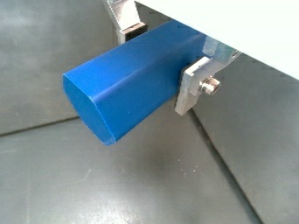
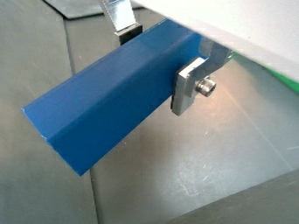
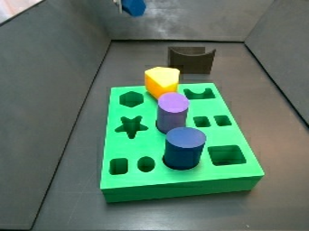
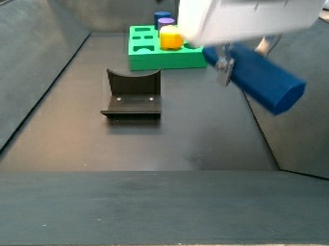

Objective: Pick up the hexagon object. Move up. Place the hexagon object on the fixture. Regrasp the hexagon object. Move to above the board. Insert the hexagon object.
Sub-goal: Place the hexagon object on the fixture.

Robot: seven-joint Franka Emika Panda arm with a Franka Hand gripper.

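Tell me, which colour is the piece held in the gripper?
Blue: the hexagon object in the gripper, clearest in a wrist view.

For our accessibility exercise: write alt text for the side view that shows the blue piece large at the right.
The pincer holds a long blue hexagon-ended bar in the air, tilted down toward the camera. On the grey floor to its left stands the dark fixture, with the green board behind it.

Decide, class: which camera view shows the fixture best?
A side view: the fixture shows whole and near, notch visible. In another side view it sits small behind the board. Wrist views show only the gripper holding the hexagon object.
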